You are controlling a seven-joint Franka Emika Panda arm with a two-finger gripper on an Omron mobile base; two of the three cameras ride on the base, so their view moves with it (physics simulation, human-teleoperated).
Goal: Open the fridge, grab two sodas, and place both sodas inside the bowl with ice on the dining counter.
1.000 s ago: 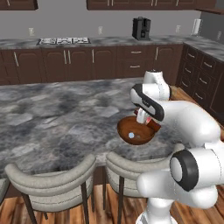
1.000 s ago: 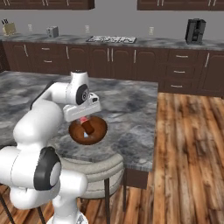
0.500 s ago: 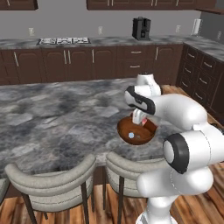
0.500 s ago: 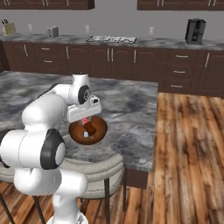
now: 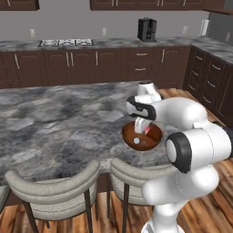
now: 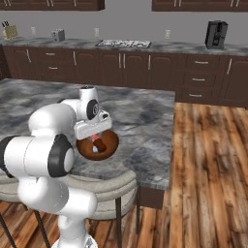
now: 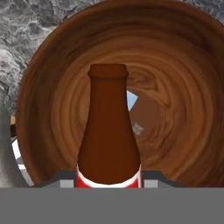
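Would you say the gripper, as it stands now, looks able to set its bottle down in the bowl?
Probably yes. The gripper, shut on the bottle, hangs right over the bowl. The bowl's floor looks open apart from the ice, and part of it is hidden behind the bottle.

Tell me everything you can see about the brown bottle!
The brown bottle is dark and smooth, with a narrow neck, a thick lip at the top and a red label with a white edge low on its body. No cap can be seen. The gripper is shut on it near the label and holds it over the round wooden bowl, neck pointing into the bowl. A small pale blue ice lump peeks out behind it. Whether the bottle touches the bowl cannot be told.
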